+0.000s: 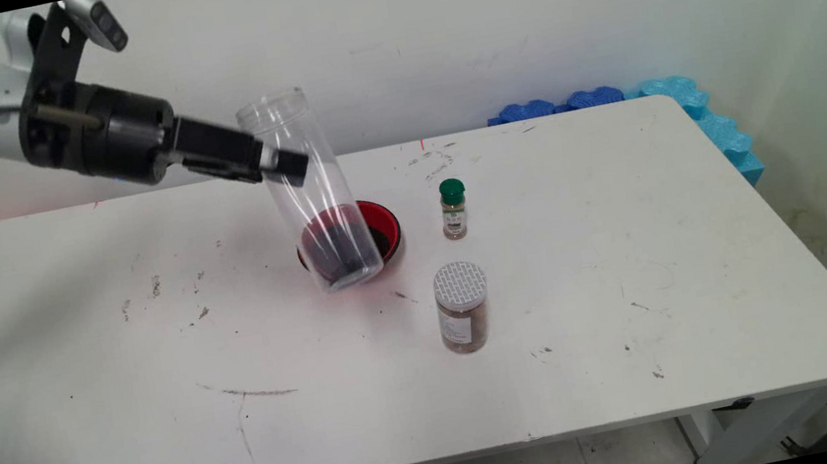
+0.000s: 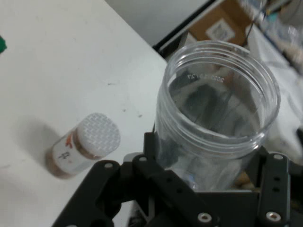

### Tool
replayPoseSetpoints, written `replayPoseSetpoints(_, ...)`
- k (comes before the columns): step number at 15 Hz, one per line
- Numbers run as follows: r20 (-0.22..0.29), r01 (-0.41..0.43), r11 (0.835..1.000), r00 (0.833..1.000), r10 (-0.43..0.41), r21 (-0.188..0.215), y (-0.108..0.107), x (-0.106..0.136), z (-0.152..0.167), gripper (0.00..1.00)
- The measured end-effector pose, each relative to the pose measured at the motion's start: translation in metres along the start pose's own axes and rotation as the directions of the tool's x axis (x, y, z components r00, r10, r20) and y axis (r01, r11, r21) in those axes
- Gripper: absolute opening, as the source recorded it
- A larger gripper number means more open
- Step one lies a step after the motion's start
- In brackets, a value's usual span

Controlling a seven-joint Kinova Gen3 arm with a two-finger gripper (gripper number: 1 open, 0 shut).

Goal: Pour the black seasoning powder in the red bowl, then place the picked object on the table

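My gripper point(image 1: 280, 164) is shut on a tall clear plastic jar point(image 1: 310, 191) without a lid, gripping its side near the upper part. The jar hangs tilted, mouth up and to the left, with its base over the near rim of a red bowl point(image 1: 384, 224). Dark material shows through the jar's base; I cannot tell whether it lies in the jar or in the bowl. In the hand view the jar's open mouth point(image 2: 220, 90) rises between the fingers of the gripper point(image 2: 208, 194).
A small spice bottle with a green cap point(image 1: 454, 209) stands right of the bowl. A brown-filled jar with a white lid point(image 1: 463, 306) point(image 2: 84, 144) stands nearer the front. Blue foam pieces point(image 1: 698, 109) line the table's far right corner.
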Motion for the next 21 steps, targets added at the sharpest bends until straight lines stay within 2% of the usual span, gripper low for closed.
replayPoseSetpoints(1,0.015,-0.055,0.998,0.998,0.055,0.005,0.002,-0.002,0.0,0.0)
replayPoseSetpoints(2,0.038,-0.13,0.991,0.991,0.13,0.012,0.004,-0.005,0.001,0.0)
replayPoseSetpoints(4,0.067,-0.221,0.975,0.973,0.22,0.018,0.006,-0.009,0.003,0.0)
replayPoseSetpoints(7,0.119,-0.366,0.93,0.925,0.361,0.022,0.008,-0.017,0.008,0.0)
replayPoseSetpoints(10,0.193,-0.536,0.844,0.83,0.523,0.018,0.006,-0.031,0.021,0.0)
replayPoseSetpoints(11,0.207,-0.564,0.826,0.81,0.549,0.016,0.005,-0.034,0.024,0.0)
replayPoseSetpoints(12,0.225,-0.599,0.8,0.782,0.582,0.013,0.004,-0.038,0.029,0.0)
replayPoseSetpoints(13,0.236,-0.619,0.785,0.765,0.6,0.011,0.003,-0.041,0.033,0.0)
replayPoseSetpoints(14,0.249,-0.646,0.763,0.741,0.624,0.008,0.001,-0.044,0.038,0.0)
replayPoseSetpoints(16,0.262,-0.678,0.735,0.711,0.652,0.011,-0.002,-0.048,0.048,0.0)
replayPoseSetpoints(21,0.275,-0.728,0.685,0.665,0.695,0.028,-0.011,-0.05,0.076,0.0)
